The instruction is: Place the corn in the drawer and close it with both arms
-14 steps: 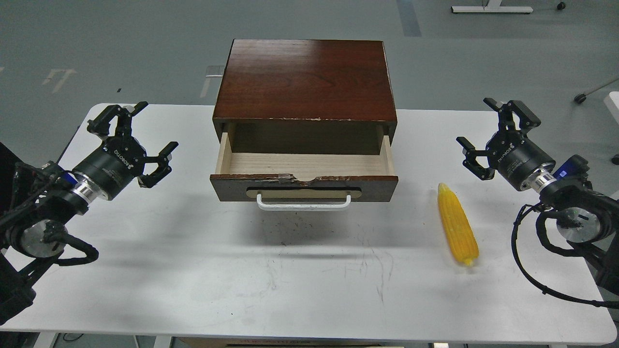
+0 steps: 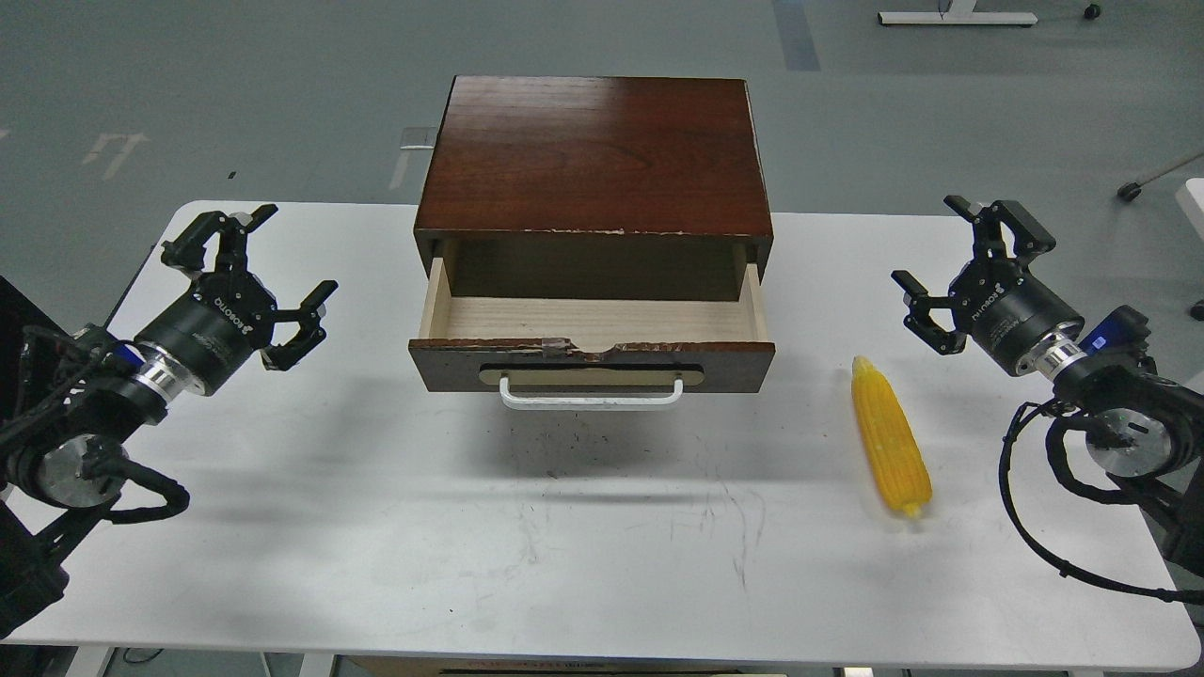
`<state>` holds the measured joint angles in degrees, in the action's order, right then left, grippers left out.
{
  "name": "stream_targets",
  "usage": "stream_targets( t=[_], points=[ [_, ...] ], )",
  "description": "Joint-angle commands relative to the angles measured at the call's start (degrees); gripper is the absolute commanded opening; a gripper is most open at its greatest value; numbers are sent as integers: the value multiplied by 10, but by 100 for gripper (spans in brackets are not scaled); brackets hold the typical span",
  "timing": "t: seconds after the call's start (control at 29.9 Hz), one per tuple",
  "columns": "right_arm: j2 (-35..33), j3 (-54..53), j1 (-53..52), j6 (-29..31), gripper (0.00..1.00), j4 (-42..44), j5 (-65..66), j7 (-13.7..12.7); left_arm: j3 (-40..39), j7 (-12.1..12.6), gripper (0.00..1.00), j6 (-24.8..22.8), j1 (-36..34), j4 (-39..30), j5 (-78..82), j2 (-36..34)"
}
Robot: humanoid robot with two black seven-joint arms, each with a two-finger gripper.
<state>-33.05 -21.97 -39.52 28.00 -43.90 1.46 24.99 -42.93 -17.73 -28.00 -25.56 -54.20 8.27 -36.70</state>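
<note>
Both my left hand point(image 2: 252, 273) and right hand point(image 2: 969, 259) hang spread apart, empty. The ribbed corn point(image 2: 890, 436) could roll off-grip, missing the open drawer point(image 2: 591, 362).

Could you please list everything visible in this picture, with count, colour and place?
Dark brown wooden cabinet: one, at the table's far middle.
Dark brown drawer with white bar handle: one, pulled open, pale wood inside, nothing in it.
Bright yellow ribbed corn cob: one, lying on the table right of the drawer.
White table: one, scuffed, bearing everything.
Grey floor: behind the table.
White stand base: one, far right on the floor.
Left gripper: black, open, above the table's left.
Right gripper: black, open, beyond the corn.
</note>
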Motion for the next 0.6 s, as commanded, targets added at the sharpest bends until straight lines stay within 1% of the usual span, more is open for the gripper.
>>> stream_targets(
  t=[0.0,0.07,0.1,0.13,0.2,0.27,0.3,0.33,0.4,0.47,0.57],
  points=[
    [-45,2,-19,0,100,-16,76,9,4,-2,100,0,-26,14,0,-1],
    [-64,2,-28,0,100,-28,125,10,4,-4,100,0,-28,14,0,-1],
    [-86,2,-35,0,100,-45,177,13,4,-5,100,0,-29,13,0,-1],
    [-98,1,-37,0,100,-54,202,15,4,-5,100,0,-29,14,0,-1],
    [-147,1,-49,0,100,-89,295,30,4,-14,100,0,-30,13,0,-3],
    [-167,3,-54,0,100,-107,347,30,4,-16,100,0,-31,12,0,-2],
    [-179,2,-55,0,100,-122,403,30,4,-16,100,0,-31,9,0,-2],
    [-185,2,-55,0,100,-130,432,30,4,-16,100,0,-30,8,0,-2],
    [-200,4,-53,0,100,-161,551,30,4,-16,100,0,-30,6,1,-4],
    [-207,4,-52,0,100,-170,603,30,4,-17,100,0,-30,6,1,-4],
    [-207,14,-48,0,100,-177,719,30,4,-21,100,0,-30,3,1,-7]
  ],
)
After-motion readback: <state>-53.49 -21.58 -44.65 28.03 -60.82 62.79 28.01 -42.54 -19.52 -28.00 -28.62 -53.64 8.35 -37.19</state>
